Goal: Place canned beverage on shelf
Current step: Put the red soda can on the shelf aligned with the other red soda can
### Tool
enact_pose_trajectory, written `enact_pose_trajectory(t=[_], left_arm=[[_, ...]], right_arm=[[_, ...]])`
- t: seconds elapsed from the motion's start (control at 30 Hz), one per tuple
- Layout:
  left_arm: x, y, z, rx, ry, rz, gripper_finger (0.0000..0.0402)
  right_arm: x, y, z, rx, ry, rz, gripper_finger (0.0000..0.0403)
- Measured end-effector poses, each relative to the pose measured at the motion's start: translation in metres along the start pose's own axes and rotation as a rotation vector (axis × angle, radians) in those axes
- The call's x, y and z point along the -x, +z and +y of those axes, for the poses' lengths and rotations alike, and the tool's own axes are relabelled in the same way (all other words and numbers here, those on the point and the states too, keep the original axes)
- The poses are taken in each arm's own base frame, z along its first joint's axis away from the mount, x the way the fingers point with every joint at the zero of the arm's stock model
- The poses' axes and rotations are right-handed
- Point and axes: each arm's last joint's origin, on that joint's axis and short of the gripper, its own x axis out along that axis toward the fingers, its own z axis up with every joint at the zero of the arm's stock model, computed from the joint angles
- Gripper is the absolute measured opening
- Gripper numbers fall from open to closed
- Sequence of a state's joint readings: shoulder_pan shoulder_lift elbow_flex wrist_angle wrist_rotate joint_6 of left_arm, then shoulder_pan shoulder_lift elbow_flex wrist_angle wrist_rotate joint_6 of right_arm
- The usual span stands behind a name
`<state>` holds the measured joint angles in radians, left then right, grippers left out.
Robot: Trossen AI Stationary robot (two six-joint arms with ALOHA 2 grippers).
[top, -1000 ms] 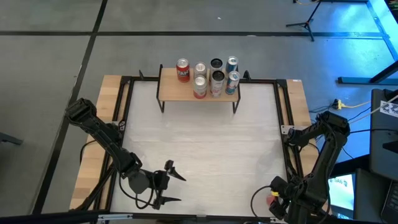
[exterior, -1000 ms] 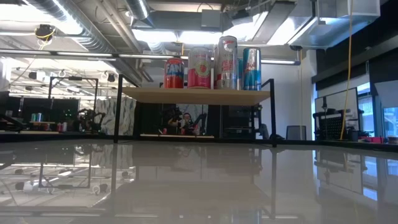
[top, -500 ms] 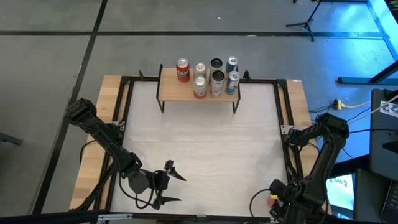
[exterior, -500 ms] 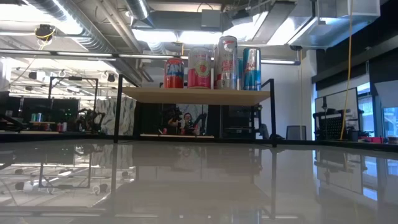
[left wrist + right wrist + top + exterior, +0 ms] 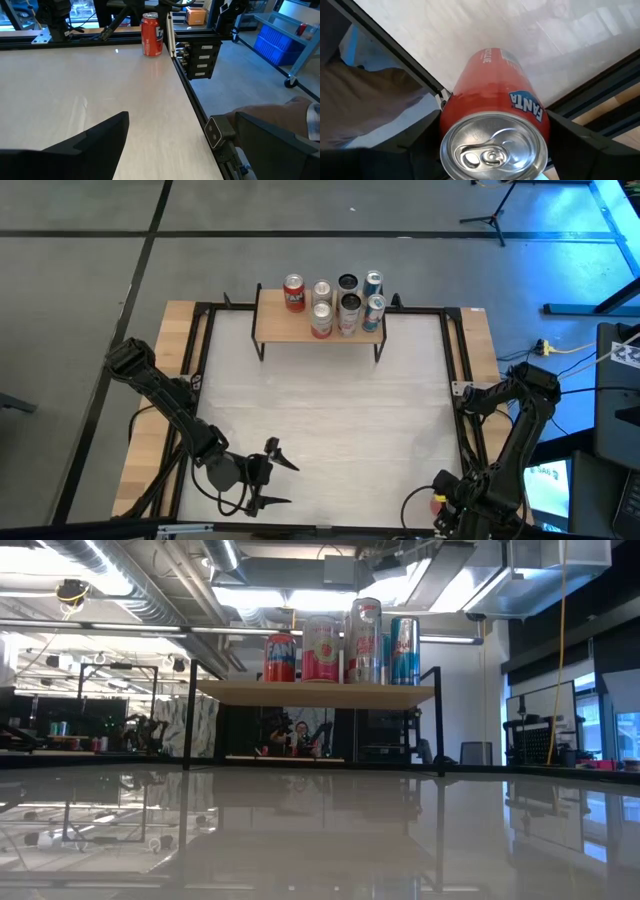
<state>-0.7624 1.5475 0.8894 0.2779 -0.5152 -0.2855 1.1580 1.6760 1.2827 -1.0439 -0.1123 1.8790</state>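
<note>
A red Fanta can (image 5: 152,34) stands upright on the white table at the near right corner. It also shows from above in the right wrist view (image 5: 492,100) and as a red spot in the high view (image 5: 437,502). My right gripper (image 5: 450,502) is over it, closed on it, pointing down. Its fingers (image 5: 420,147) stand on either side of the can, gripping it. My left gripper (image 5: 293,483) waits near the near left edge, open and empty. The light-wood shelf (image 5: 300,328) stands on thin black legs at the far middle and carries several upright cans (image 5: 340,640).
A black frame rail (image 5: 197,100) runs along the table's near and right edges beside the can. A person's brown clothing (image 5: 370,100) shows just beyond the near edge. The white tabletop (image 5: 330,410) lies between the grippers and the shelf.
My right arm has shifted a little toward the table's near edge at the near right corner. The can stands where it was.
</note>
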Motion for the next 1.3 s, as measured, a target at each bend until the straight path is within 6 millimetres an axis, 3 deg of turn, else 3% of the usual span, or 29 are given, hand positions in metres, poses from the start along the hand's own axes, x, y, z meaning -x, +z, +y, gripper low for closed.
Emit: enact_pose_trajectory(t=[0.3,0.57,0.77,0.93,1.1,1.3], left_arm=[[0.000,0.000,0.000,0.000,0.000,0.000,0.0350],[0.000,0.000,0.000,0.000,0.000,0.000,0.0350],[0.000,0.000,0.000,0.000,-0.004,0.001,0.0350],[0.000,0.000,0.000,-0.010,-0.007,0.005,0.0350],[0.000,-0.003,0.001,-0.075,0.008,0.027,0.0350],[-0.007,-0.006,0.019,-0.148,0.091,0.093,0.0350]], right_arm=[[0.004,0.000,0.002,0.003,0.002,-0.016,0.0289],[0.033,0.023,0.018,0.088,0.081,-0.193,0.0288],[0.045,0.063,0.029,0.208,0.092,-0.270,0.0290],[0.053,0.107,0.030,0.279,0.071,-0.301,0.0288],[0.060,0.150,0.025,0.342,0.045,-0.305,0.0291],[0.069,0.203,0.010,0.386,0.031,-0.298,0.0287]])
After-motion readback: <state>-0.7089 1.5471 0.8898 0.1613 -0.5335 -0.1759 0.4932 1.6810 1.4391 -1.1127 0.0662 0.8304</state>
